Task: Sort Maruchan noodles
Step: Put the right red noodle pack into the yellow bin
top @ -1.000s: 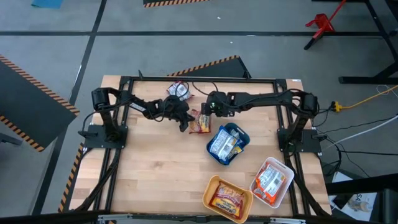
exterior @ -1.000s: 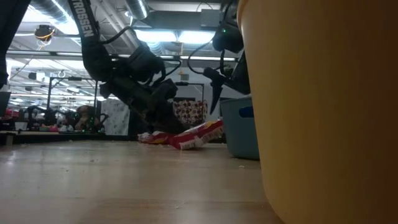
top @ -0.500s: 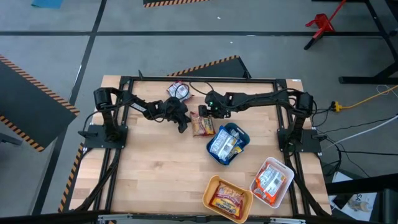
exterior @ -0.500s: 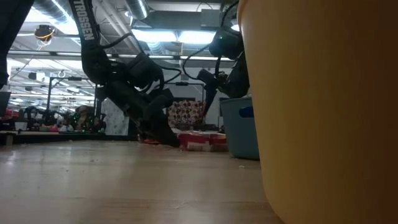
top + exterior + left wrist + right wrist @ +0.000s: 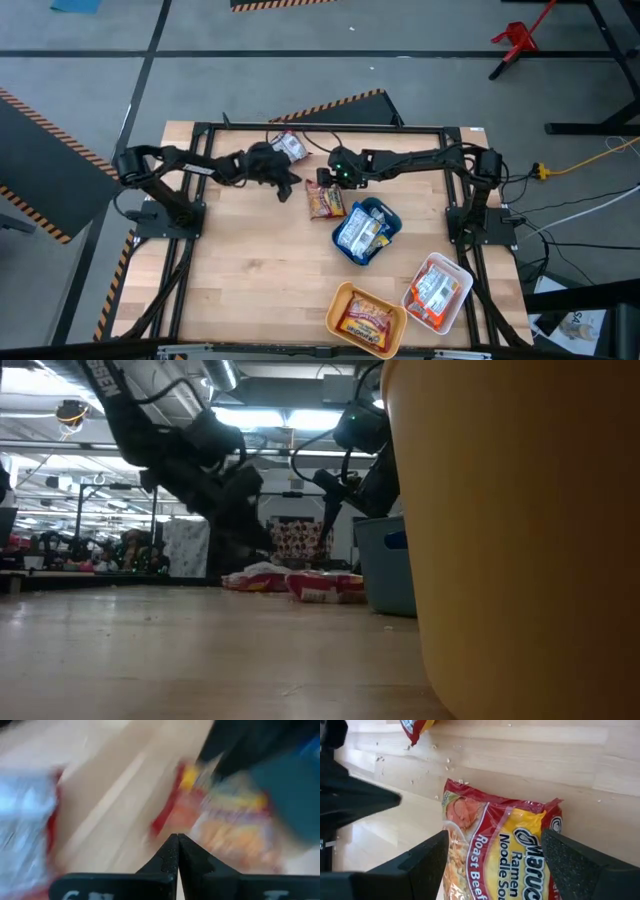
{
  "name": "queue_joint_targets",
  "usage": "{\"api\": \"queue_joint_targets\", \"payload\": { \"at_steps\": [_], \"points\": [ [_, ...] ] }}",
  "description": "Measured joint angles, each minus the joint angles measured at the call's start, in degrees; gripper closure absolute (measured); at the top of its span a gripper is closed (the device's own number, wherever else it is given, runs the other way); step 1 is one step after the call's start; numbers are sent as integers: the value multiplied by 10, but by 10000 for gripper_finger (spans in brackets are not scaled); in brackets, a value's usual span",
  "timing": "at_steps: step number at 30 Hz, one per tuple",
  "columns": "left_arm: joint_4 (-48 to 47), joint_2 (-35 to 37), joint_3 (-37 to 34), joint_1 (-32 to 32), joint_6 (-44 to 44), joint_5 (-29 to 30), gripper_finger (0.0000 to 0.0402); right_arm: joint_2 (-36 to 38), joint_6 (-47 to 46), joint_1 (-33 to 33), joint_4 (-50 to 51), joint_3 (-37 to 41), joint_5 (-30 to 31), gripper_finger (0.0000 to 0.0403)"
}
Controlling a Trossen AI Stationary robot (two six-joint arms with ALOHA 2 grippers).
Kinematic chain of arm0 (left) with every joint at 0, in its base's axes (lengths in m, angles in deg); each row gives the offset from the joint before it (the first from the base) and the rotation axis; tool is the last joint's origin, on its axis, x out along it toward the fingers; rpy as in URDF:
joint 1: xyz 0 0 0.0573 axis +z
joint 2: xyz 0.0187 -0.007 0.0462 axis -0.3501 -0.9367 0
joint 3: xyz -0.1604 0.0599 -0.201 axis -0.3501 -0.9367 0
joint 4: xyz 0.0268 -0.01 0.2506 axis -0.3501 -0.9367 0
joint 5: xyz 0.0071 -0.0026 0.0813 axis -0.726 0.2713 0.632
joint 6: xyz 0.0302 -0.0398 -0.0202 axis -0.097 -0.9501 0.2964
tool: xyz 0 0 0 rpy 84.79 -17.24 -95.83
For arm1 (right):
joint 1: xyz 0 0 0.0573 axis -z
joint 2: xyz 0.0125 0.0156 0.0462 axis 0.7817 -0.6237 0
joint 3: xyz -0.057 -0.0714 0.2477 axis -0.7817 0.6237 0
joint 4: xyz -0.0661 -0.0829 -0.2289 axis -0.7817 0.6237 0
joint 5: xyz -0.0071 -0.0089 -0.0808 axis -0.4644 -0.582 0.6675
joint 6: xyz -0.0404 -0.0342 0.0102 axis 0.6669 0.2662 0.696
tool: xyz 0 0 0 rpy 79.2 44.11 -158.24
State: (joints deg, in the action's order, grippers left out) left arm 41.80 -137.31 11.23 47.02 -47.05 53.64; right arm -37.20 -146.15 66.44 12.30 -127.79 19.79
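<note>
On the counter (image 5: 250,270), just beside the blue tray (image 5: 392,222) on its far-left side, a red-and-yellow packet (image 5: 325,201) is lying flat; the right wrist view is showing its "Roast Beef" print (image 5: 497,852). The right end effector (image 5: 322,180) is hanging just above this packet's far end with its fingers (image 5: 422,865) spread wide on either side of it, gripping nothing. In the low view the same packet (image 5: 325,585) is lying on the wood just beside the blue tray (image 5: 390,565), with the right end effector (image 5: 330,510) pointing down over it.

Farther from the blue tray, toward the counter's far edge, a red-and-white packet (image 5: 289,147) is lying just beside the left end effector (image 5: 287,188). That end effector is hovering near the roast-beef packet, on the side away from the blue tray, and the left wrist view is showing its fingertips (image 5: 170,851) pressed together with nothing between them, above blurred packets (image 5: 235,820).

Inside the blue tray, blue-and-white packets (image 5: 358,232) are resting stacked. Nearer the counter's front, well apart from the blue tray, an orange tray (image 5: 345,300) is holding a red-yellow packet (image 5: 365,322), and a white tray (image 5: 460,290) just beside it is holding a red-and-white packet (image 5: 433,292). The orange tray's wall (image 5: 520,540) is filling the right of the low view.
</note>
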Motion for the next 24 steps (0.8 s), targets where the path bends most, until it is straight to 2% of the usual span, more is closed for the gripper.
{"api": "queue_joint_targets", "payload": {
  "at_steps": [3, 9, 18, 24],
  "points": [
    [90, -16, -15, -13, -46, -11, 401, 0, 3, 0, 0, 0, 0, 104],
    [163, -76, -22, -60, -55, -22, 401, 0, 4, 0, -1, 0, 0, 104],
    [170, -109, -22, -83, -56, 22, 401, 0, 2, 0, 0, 0, 0, 104],
    [168, -149, -22, -82, -53, 18, 401, 0, 2, 0, 0, 0, 0, 104]
  ]
}}
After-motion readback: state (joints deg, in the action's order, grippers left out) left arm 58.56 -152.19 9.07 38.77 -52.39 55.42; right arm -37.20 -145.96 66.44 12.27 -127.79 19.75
